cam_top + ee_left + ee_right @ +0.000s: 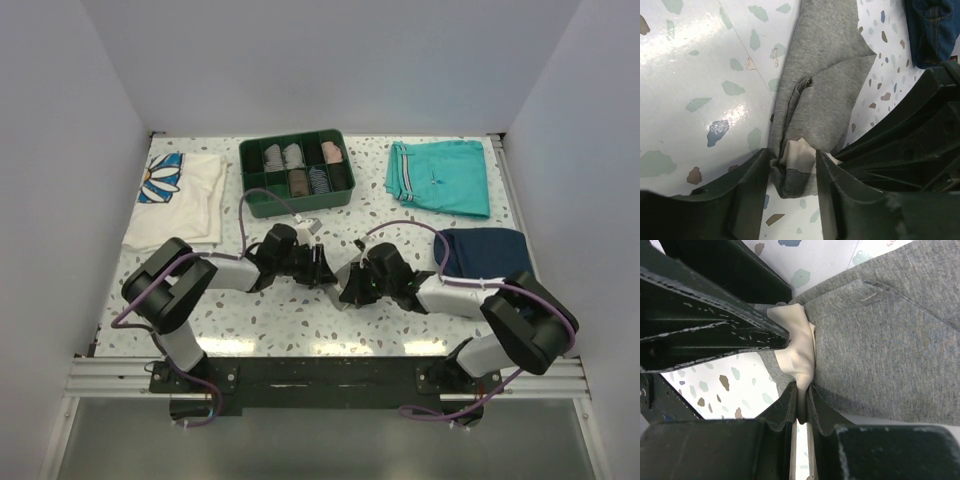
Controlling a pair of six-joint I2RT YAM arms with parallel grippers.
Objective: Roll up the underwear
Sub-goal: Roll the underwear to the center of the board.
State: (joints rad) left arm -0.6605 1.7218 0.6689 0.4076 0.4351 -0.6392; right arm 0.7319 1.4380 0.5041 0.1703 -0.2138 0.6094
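Observation:
The underwear [825,75] is grey cloth with a beige inner lining, lying stretched on the speckled table. My left gripper [794,175] is closing on its near bunched end, with grey and beige cloth filling the gap between the fingers. My right gripper [801,407] is pinched shut on a fold of the beige lining, with the grey cloth [880,340] spread to its right. In the top view both grippers, left [320,268] and right [350,287], meet at the table's middle and hide the underwear. The left gripper's fingers [715,335] show in the right wrist view.
A green divided tray [258,200] with rolled items stands at the back centre. Teal shorts [440,178] lie at the back right. A navy folded garment [485,252] lies behind the right arm and also shows in the left wrist view [932,30]. A white daisy-print shirt [185,200] lies at the left.

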